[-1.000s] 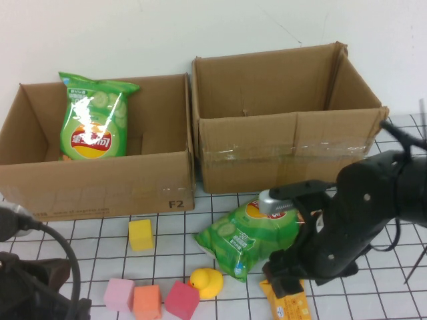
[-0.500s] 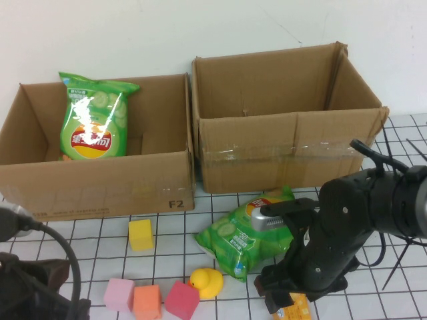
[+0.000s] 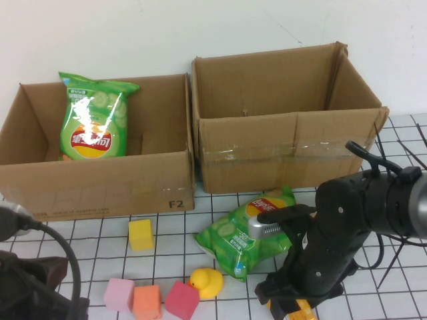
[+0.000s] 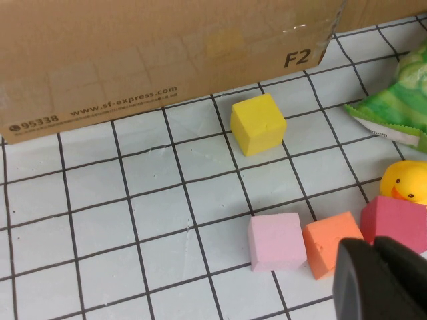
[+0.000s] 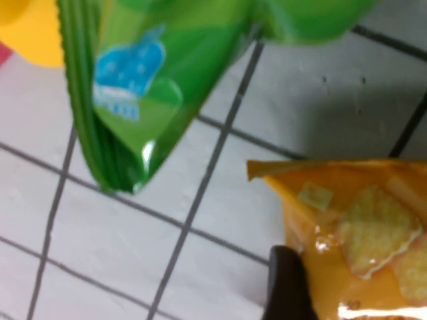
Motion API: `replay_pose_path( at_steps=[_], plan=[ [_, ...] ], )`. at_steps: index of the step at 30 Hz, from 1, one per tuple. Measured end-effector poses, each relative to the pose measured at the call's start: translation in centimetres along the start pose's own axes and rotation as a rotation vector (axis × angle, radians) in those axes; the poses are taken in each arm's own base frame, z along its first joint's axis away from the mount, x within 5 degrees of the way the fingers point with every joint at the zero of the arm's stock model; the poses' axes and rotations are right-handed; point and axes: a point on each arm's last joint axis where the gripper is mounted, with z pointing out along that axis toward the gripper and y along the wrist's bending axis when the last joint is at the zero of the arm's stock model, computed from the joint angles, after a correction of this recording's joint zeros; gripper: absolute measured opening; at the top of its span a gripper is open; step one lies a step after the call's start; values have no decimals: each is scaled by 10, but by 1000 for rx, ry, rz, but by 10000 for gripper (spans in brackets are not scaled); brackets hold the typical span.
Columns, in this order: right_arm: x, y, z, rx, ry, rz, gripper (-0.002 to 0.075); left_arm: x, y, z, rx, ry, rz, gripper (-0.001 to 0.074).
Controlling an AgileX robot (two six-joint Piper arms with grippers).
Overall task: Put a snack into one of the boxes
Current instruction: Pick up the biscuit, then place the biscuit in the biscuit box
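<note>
Jaws of the right gripper (image 3: pixel 288 305) are mostly open, at the end of the dark arm at the lower right of the frame in the high view, and the right wrist view shows one dark fingertip (image 5: pixel 287 283) pressed against the orange cracker packet (image 5: pixel 347 233). That packet is mostly covered in the high view, where only an orange sliver (image 3: pixel 297 312) peeks out under the arm at the bottom edge. The left gripper (image 4: pixel 380 280) sits low at the bottom left of the high view, largely cut off; its jaws show as two dark tips close together, nothing between them.

Just left of the right arm, a green chip bag (image 3: pixel 250 230) lies flat on the gridded tabletop (image 3: pixel 100 233), its right side partly overlapped by the arm. Near its lower corner stands a yellow rubber duck (image 3: pixel 207 282), and beside that a row of red (image 3: pixel 181 300), orange (image 3: pixel 147 301) and pink (image 3: pixel 119 294) cubes. A yellow cube (image 3: pixel 141 234) sits apart, nearer the left cardboard box (image 3: pixel 100 183), which holds a second green chip bag (image 3: pixel 93 117) standing upright against its back wall. The right cardboard box (image 3: pixel 287 153) stands touching it, upper right.

The cracker packet is glossy orange with pictured square crackers, one corner lying just beside the green bag's sealed edge.
</note>
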Motion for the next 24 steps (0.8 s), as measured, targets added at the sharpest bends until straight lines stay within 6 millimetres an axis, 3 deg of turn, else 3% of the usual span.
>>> replay_pose_path(
  at_steps=[5,13,17,24],
  plan=[
    [-2,4,-9,-4,66,-11,419,0,0,0,-3,-3,5,-1],
    [-16,11,-47,43,174,-124,419,-1,0,0,4,-12,6,-1],
    [-32,17,-76,82,146,-191,419,-1,0,0,3,-12,7,-1],
    [-69,25,-144,199,-105,-328,419,0,0,0,-4,-4,7,-1]
  ],
)
